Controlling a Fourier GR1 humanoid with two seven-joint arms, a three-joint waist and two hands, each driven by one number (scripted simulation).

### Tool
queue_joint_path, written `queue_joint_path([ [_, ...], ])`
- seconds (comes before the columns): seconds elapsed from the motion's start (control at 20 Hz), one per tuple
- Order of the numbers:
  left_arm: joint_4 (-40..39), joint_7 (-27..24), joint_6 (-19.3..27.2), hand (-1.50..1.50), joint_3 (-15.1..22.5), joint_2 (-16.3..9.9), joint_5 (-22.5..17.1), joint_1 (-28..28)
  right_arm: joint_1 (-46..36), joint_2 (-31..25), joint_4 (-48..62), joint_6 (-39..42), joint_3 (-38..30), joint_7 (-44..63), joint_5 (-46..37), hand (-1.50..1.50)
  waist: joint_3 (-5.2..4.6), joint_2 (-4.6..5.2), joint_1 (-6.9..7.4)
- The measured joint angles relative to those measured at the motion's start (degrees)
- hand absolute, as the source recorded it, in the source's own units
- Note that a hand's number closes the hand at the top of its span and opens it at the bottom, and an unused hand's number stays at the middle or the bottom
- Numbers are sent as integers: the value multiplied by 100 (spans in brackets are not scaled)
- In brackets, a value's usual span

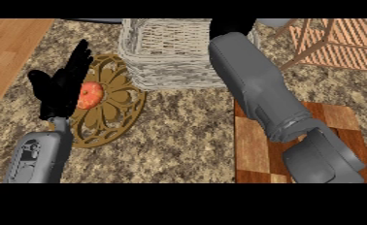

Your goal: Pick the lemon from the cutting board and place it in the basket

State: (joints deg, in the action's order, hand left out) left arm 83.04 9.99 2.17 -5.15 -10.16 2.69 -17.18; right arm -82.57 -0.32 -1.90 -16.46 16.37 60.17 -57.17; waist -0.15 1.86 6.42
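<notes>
While the right hand point(231, 25) reaches over the wicker basket point(168, 54), its fingers and any lemon hidden, the left hand point(66, 86) rests open, left of that basket, beside a trivet point(114, 117).

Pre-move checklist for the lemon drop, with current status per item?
1. Right hand above the basket: ok, the forearm reaches over its right rim.
2. Lemon in the right hand: cannot tell, no lemon shows and the fingers are hard to read.
3. Lemon off the cutting board: ok for the visible part; the forearm hides the rest.
4. Basket upright and open: ok.
5. Left hand clear of the basket: ok, it rests open, fingers up, at the view's left.
6. Trivet with red fruit out of the path: ok, it lies left of the basket.
</notes>
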Motion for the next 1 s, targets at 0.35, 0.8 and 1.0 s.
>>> queue_joint_path([
  [0.35, -29, 53, 27, 0, -12, 13, 10, -62, 121, -29, -148, 107, -100, -31, 107, 150, -14, -36, -25],
  [0.8, -4, 58, 36, 0, 12, 13, 54, -45, 127, -82, -119, 281, -354, 154, 341, 150, -45, -78, -13],
  [1.0, 4, 40, 63, 0, -36, 7, 41, -39, 195, -53, -158, 179, -402, 237, 383, -150, -20, -50, -39],
])
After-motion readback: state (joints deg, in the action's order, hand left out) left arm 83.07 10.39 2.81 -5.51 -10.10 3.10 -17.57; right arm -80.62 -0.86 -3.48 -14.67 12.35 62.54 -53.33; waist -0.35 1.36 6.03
